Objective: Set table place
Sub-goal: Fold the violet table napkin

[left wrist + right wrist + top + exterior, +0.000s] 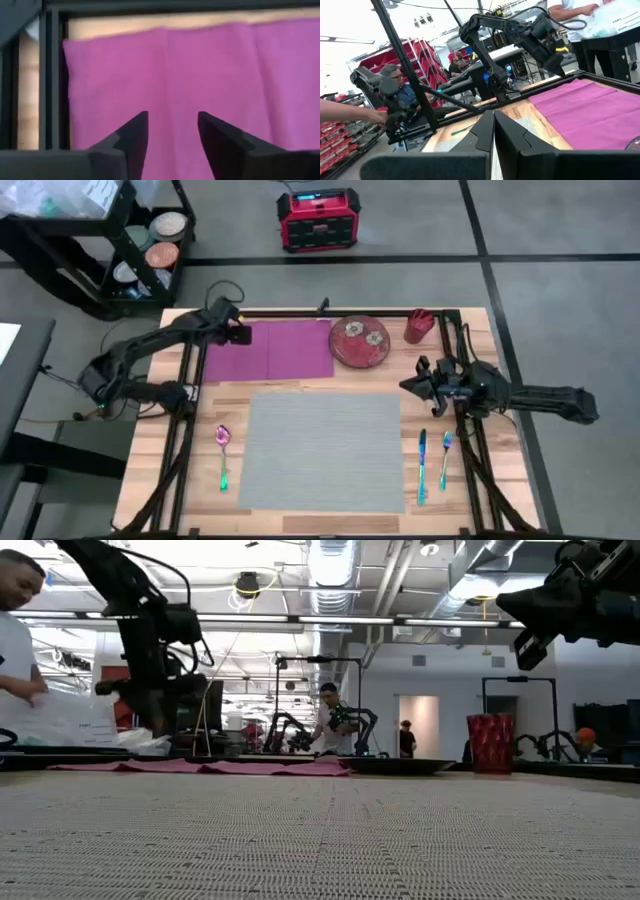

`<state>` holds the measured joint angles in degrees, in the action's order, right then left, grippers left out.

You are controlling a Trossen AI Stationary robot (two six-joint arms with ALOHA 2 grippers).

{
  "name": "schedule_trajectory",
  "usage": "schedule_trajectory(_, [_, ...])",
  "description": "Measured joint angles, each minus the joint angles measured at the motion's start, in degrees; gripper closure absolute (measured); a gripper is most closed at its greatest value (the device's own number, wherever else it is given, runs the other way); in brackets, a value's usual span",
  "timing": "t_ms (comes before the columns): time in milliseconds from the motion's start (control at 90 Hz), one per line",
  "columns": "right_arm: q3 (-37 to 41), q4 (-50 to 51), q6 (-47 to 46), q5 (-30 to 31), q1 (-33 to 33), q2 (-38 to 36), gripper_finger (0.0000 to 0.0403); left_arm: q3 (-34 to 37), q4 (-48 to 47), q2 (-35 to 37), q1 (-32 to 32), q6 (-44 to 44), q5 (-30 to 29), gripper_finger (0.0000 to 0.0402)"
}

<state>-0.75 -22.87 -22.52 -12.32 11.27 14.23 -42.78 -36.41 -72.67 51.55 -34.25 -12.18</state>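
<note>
The grey placemat (pixel 322 450) lies flat in the middle of the light-wood table (pixel 500 470). Beyond it lies a magenta napkin (pixel 270 350), with a red plate (pixel 360 342) and a red cup (pixel 418 327) to its right. A spoon (pixel 223 455) rests left of the placemat, a knife (pixel 422 465) and a fork (pixel 445 452) right of it. My left gripper (pixel 173 117) hangs open over the napkin's far left part (pixel 243 335). My right gripper (pixel 493 120) is shut on nothing and raised off the table (pixel 522 635), just off the placemat's far right corner (pixel 405 386).
A black shelf cart (pixel 130 250) with dishes stands beyond the table's far left corner, and a red box (pixel 318 220) sits on the floor behind. Black rails (pixel 185 420) run along both sides of the table. A person (pixel 20 630) stands at the far left.
</note>
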Motion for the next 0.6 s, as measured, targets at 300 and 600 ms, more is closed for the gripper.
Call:
schedule_trajectory(300, [0.00, 0.01, -0.34, -0.05, 0.00, -0.01, 0.0403, 0.00, 4.10, -7.42, -1.62, -1.39, 5.96, 0.0234])
schedule_trajectory(600, [0.00, 0.02, -2.99, -0.28, 0.00, -0.01, 0.0403, 0.00, 4.32, -9.72, -2.34, -0.73, 5.45, 0.0234])
